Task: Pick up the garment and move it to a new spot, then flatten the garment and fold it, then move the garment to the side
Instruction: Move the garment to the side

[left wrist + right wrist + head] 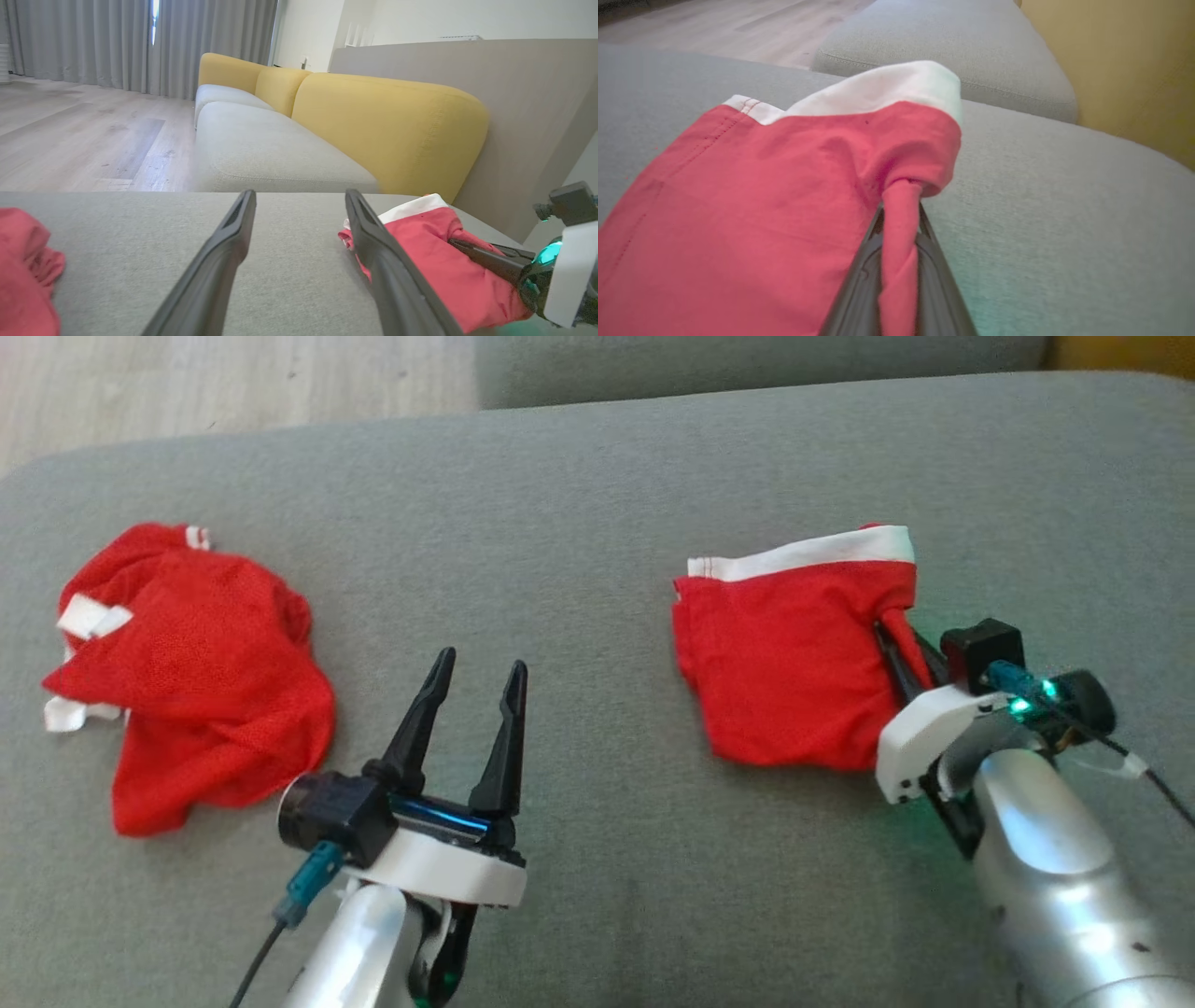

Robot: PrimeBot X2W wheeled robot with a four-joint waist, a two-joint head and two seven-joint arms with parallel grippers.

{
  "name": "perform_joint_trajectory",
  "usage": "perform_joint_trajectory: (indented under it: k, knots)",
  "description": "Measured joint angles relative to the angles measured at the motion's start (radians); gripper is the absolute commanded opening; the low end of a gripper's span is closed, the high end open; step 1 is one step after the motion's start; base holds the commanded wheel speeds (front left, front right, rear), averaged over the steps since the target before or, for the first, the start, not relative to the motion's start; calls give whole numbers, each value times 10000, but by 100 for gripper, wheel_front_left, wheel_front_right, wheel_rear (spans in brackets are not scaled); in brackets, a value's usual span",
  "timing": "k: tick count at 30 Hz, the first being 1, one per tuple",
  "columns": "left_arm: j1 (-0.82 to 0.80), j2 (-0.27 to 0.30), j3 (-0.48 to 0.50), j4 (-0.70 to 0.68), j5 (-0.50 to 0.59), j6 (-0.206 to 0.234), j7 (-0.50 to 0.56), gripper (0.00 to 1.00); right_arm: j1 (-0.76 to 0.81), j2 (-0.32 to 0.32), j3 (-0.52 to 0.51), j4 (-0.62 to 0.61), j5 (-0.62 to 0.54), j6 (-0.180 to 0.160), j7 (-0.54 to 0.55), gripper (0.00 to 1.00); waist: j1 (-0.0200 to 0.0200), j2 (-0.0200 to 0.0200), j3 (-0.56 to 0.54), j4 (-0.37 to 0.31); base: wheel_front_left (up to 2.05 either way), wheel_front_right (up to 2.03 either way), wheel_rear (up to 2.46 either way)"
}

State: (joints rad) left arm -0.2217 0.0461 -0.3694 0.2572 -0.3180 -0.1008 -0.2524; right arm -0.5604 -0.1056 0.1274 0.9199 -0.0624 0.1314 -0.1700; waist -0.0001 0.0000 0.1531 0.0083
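Fingers of the left gripper [483, 661] come nearest, at 7 o'clock in the head view. They are spread wide and hold nothing, with their tips pointing toward 12 over the bare grey cushion [579, 523].

At 4 o'clock the right gripper [896, 635] has its jaws pinched narrow on a twisted pleat of red cloth at the right edge of the folded garment [784, 663]. In the right wrist view that pleat runs down between the two dark fingers [859, 289].

The folded garment lies at 3 o'clock. Its near edge is uneven and curved, and there is bare cushion to its left. The white waistband [812, 553] runs along its far edge and is raised at the right corner.

At 9 o'clock, well apart from it, lies a crumpled garment [196, 681] of red mesh with white trim. Its near lobe is just beside the left gripper's wrist. Between the two garments the cushion is open fabric from near edge to far edge.

The far edge curves from 10 to 1 o'clock. Beyond it at 11 is wooden floor [187, 383], and at 12 to 1 there is a second grey seat [747, 364]. In the left wrist view a yellow backrest [387, 126] stands along that seat's side.
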Motion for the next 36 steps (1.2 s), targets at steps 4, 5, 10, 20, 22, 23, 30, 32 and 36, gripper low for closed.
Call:
perform_joint_trajectory:
  k: [4, 5, 10, 20, 22, 23, 30, 32, 36]
  knots:
    - [-3, 0, -251, -92, -21, 98, 0, 100, -1, -1007, 1007, -368, 332, 0, 351, 0, 0, 0, -2, -245, 0, 0, 0]
    - [-10, 0, -282, -127, -21, 98, 0, 100, -2, -1375, 1212, -458, 481, 0, 468, 0, 0, 0, 49, -254, 0, 0, 0]
    - [-143, 0, -305, -186, -21, 123, 0, 100, -90, -3210, 2021, -811, 1317, 0, 982, 0, 1, 0, 448, -167, 0, 0, 0]
    - [-848, -10, -188, -222, 21, 36, 0, 100, -830, -5881, 2491, -633, 1814, 0, 1287, 0, 3, 0, 1494, 302, 0, 0, 0]
    - [-941, -10, -140, -224, 25, 25, 0, 100, -956, -6167, 2389, -470, 1914, 0, 1398, 0, 3, 0, 1703, 413, 0, 0, 0]
    - [-1002, -12, -125, -222, 25, 13, 0, 100, -1026, -6278, 2307, -370, 1944, 0, 1411, 0, 3, 0, 1802, 469, 0, 0, 0]
    - [-1245, -17, 84, -230, 25, -52, 0, 100, -1362, -6579, 1733, 180, 1739, 0, 1465, 0, 3, 0, 2223, 783, 0, 0, 0]
    - [-1245, -19, 100, -230, 25, -54, 0, 100, -1369, -6579, 1511, 318, 1636, 0, 1465, 0, 3, 0, 2265, 806, 0, 0, 0]
    - [-1246, -19, 130, -232, 25, -58, 0, 100, -1451, -6564, 974, 594, 1475, 0, 1450, 0, 2, 0, 2259, 797, 0, 0, 0]
